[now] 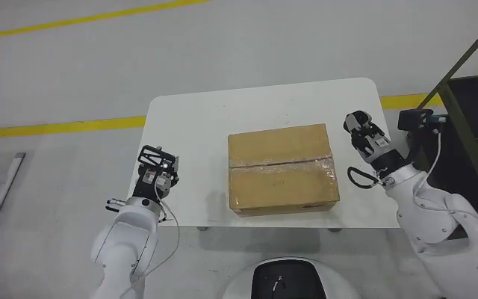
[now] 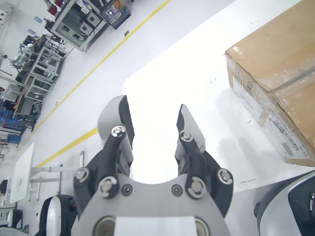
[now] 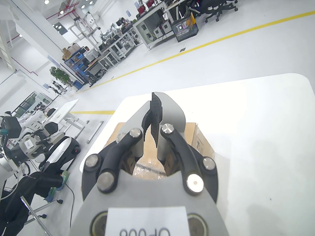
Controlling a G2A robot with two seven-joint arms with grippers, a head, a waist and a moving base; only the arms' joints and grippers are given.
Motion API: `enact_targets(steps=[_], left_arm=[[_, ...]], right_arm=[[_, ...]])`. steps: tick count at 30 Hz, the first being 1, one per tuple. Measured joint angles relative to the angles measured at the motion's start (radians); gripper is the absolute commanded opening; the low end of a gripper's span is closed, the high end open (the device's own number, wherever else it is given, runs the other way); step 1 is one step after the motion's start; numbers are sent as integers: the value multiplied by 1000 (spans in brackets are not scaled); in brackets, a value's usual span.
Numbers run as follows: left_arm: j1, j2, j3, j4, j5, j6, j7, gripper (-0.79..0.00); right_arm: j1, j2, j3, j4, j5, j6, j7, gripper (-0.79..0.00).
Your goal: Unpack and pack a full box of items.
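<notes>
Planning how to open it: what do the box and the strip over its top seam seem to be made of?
Box: brown cardboard, matte, judging by its folded flaps and dull surface. Strip: probably clear plastic packing tape, glossy and wrinkled, catching glints along the closed seam.

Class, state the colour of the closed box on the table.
The box is brown cardboard, sealed with clear tape; best seen in the top view.
</notes>
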Motion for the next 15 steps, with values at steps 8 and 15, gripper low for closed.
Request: enact_targets(steps=[8, 15], left_arm=[[8, 0, 5, -6, 18, 6, 27, 0], [8, 0, 4, -6, 18, 6, 27, 0]], right_arm=[[33, -14, -224, -64, -345, -62, 11, -785], [172, -70, -500, 52, -569, 43, -39, -785]])
